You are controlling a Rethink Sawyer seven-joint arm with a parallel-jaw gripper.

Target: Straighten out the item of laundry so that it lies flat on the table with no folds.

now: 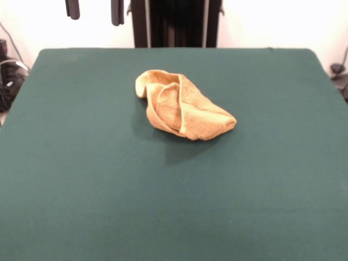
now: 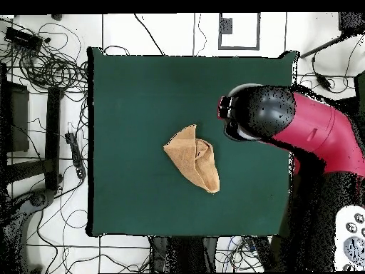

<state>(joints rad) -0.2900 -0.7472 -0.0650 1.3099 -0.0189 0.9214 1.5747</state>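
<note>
The towel [image 1: 182, 106] is lying crumpled (folded over itself) near the middle of the table [image 1: 81, 190], bare cloth stretching to every edge, while the gripper [image 1: 94, 10] is hanging with spread fingers high above the table.

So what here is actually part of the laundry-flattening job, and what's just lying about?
Part of the job:
- the towel, crumpled and folded over itself
- the table it lies on
- the claw, raised high over the table, open, holding nothing

Just lying about:
- the cables tangled on the floor beside the table
</note>
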